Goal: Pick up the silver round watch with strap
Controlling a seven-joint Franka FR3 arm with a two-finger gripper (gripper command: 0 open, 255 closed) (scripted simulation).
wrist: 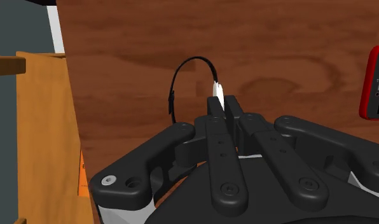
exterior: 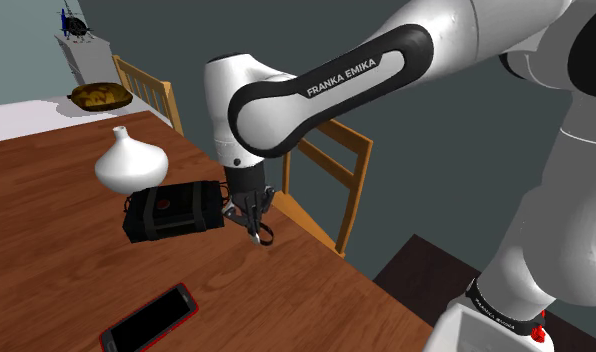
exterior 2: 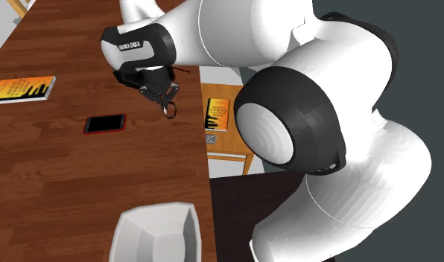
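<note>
The pincer point(wrist: 222, 107) is closing narrowly on the watch point(wrist: 216, 88), pinching its pale case edge-on right at the fingertips. The dark strap point(wrist: 174, 89) is looping out beyond the tips, off to the left of the fingers in the wrist view. From the shoulder view, the watch is hanging under the pincer, seemingly just above the bench point(exterior: 46, 260), near its edge.

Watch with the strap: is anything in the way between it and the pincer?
No, nothing is between them. The pincer is shut on the watch, and the strap loops out in front of it.
</note>
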